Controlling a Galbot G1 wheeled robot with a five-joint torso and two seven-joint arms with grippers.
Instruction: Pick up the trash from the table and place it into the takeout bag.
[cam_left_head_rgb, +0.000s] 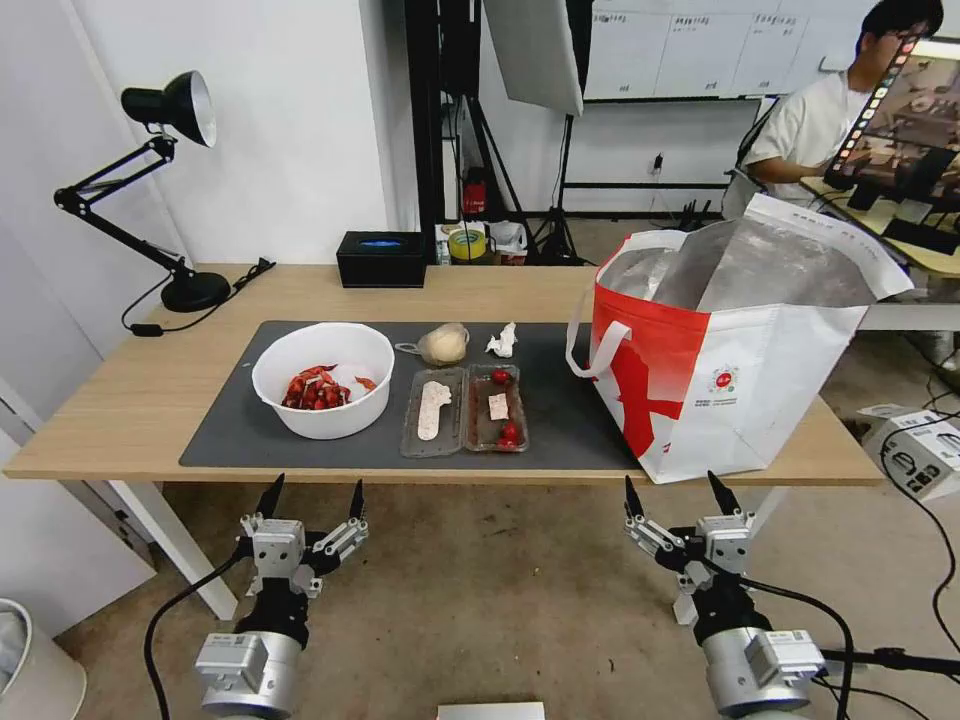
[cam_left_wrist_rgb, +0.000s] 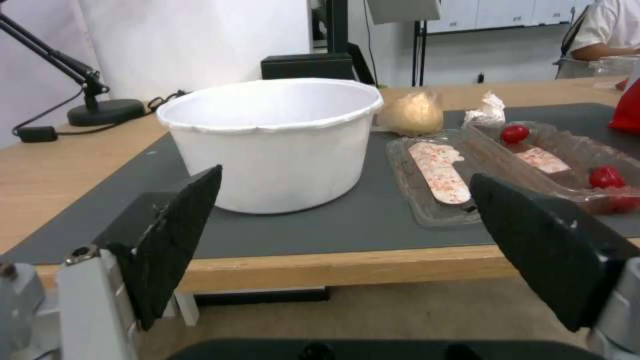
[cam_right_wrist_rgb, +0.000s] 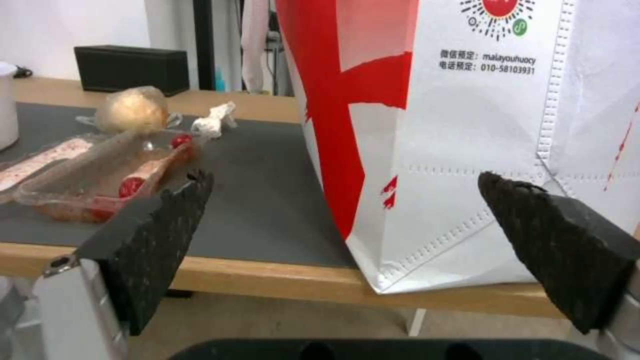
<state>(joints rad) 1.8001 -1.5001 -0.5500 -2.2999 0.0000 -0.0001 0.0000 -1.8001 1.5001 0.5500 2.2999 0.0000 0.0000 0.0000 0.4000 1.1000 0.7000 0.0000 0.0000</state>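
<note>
Table (cam_left_head_rgb: 120, 400): light wood, white legs, carrying a dark grey mat (cam_left_head_rgb: 230, 425).
Bowl (cam_left_head_rgb: 322, 380): white, round, on the mat's left part; red scraps inside.
Tray (cam_left_head_rgb: 465, 410): clear, hinged, lying open just right of the bowl; pale strip in one half, small red pieces and a pale block in the other.
Lump (cam_left_head_rgb: 443, 343): beige, wrapped, on the mat behind the tray.
Tissue (cam_left_head_rgb: 503, 341): small, crumpled, white, on the mat right of the lump, apart from it.
Bag (cam_left_head_rgb: 735, 370): red and white, silver lining, standing open at the table's right end, its near corner at the table edge; white strap handle hangs on its left side.
Box (cam_left_head_rgb: 381, 259): black, at the table's back edge.
Lamp (cam_left_head_rgb: 170, 110): black desk lamp, far left corner.
Left gripper (cam_left_head_rgb: 312, 497): fingers spread apart, empty, below the table's front edge, in front of the bowl.
Right gripper (cam_left_head_rgb: 682, 495): fingers spread apart, empty, below the front edge, in front of the bag.
</note>
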